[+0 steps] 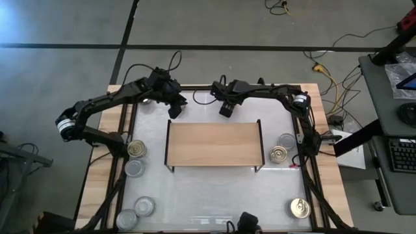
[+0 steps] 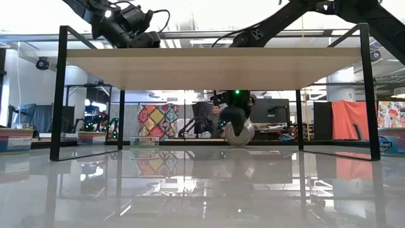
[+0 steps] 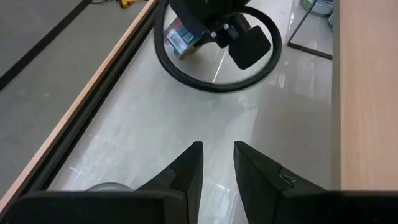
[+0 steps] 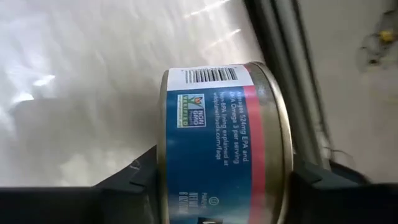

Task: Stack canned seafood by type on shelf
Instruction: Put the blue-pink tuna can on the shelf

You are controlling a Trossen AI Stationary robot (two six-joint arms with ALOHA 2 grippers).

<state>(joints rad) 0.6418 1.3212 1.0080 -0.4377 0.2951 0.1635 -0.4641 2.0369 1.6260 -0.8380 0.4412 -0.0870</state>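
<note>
A white tabletop [image 1: 214, 188] framed in light wood stands on a grey floor crossed by dark lines, and a workshop room is seen beyond it in the low view. The shelf [image 1: 213, 144] is set at the middle of the table, its wooden board bare: no tin has yet been placed on it, so the stacking is judged to be at its start.

The canned seafood is spread along both sides of the table, apparently left within reach of the nearer arm. On the left, a gold-topped tin [image 1: 136, 149] is seen with a silver-topped tin [image 1: 134, 168] just beside it, and two more silver tins [image 1: 144, 207] lie near the front corner. On the right, a silver tin [image 1: 286, 140] and a gold tin [image 1: 279, 155] sit close together, and another gold tin [image 1: 299, 208] lies near the front edge.

One tin with a blue label [image 4: 224, 143] is clamped on its flat ends between the jaws of the right gripper [image 1: 226, 108], behind the shelf's far edge. It is carried on its side, low over the table, as the low view shows. It must probably be raised and turned flat before it is set on the board.

The left gripper [image 3: 217, 168] is held over bare tabletop at the shelf's far left corner, its fingers nearly together and nothing between them.
</note>
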